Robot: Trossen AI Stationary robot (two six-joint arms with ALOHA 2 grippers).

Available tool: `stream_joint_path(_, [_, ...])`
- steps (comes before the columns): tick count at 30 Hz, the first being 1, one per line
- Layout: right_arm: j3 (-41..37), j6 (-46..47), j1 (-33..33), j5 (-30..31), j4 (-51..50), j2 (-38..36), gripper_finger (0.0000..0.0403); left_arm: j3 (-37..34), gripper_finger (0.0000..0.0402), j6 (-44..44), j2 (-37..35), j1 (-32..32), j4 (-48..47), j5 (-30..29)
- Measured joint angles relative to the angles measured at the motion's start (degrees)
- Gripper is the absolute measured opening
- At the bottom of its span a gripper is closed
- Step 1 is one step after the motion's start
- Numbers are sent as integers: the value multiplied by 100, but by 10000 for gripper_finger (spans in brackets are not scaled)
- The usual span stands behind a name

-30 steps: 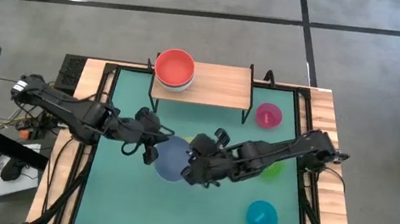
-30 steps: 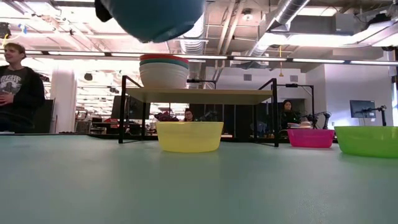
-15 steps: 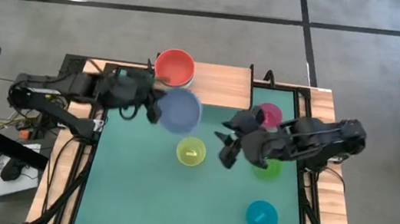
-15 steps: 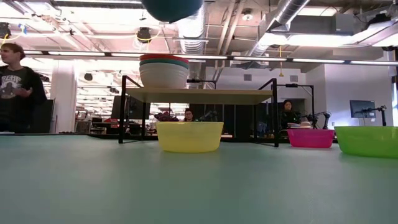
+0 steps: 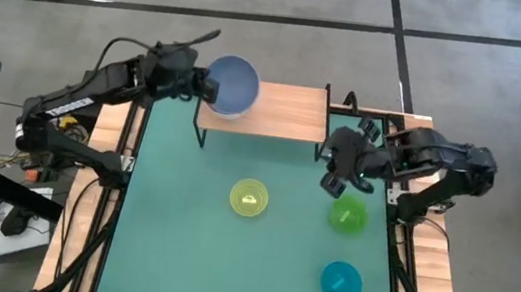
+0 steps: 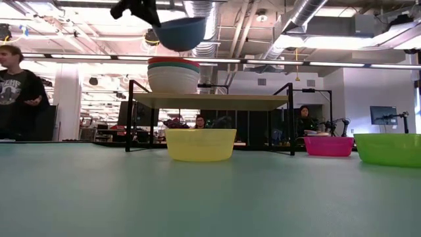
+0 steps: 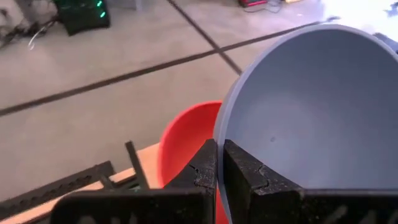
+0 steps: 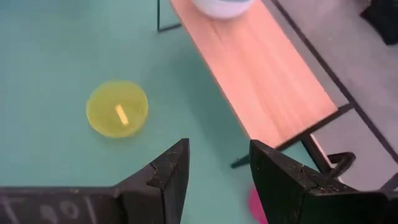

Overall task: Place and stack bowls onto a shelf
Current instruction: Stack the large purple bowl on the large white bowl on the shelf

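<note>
While airborne, round periwinkle bowl [image 5: 233, 84]

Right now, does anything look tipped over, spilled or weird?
Nothing stands out. The left gripper holds the periwinkle blue plastic bowl by its rim above the stacked bowls on the wooden shelf. The yellow, green and cyan bowls sit upright.

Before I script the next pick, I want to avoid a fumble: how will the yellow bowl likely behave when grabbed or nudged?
The yellow bowl sits upright on a flat base, so it probably won't roll. It looks like thin plastic, likely light, and a push may slide it across the smooth green table. The left gripper pinches the like-sized periwinkle bowl by its rim alone, so a rim grip probably works.
</note>
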Motion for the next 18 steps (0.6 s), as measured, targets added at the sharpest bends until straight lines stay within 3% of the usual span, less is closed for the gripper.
stream_joint_path(7, [-1318,-551,-710,-863,828,-919,192,0,0,-378,516,655,-13,695])
stream_joint_path(12, [-2288,-433,-965,-1308,1363,-1622,192,98,0,-927,773,1180,-457,1626])
stream_joint_path(18, [-3318,-249,-963,-1421,2018,-2214,191,429,0,-859,808,1445,-896,1785])
